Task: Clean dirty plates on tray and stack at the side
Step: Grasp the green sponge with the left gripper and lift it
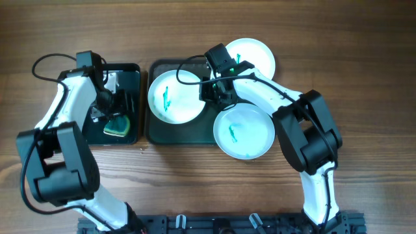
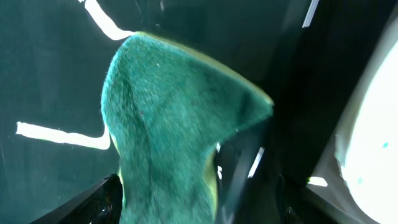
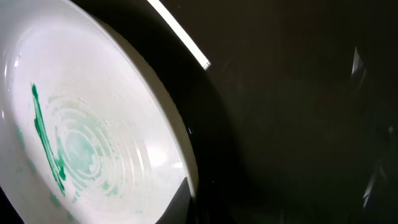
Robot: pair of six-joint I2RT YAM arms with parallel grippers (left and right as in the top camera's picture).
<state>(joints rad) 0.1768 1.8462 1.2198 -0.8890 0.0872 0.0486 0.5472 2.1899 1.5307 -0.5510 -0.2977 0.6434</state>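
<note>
Three plates with teal-green smears lie on the dark green tray: a white plate at the left, a white plate over the back right corner, and a pale blue plate over the front right corner. My right gripper is shut on the right rim of the left white plate, with one finger over the rim. My left gripper is inside the black bin and is closing on a green sponge, which also shows in the overhead view.
The black bin stands right beside the tray's left side. The right arm reaches across the tray's middle, over the bare tray floor. Bare wooden table lies to the right and at the front.
</note>
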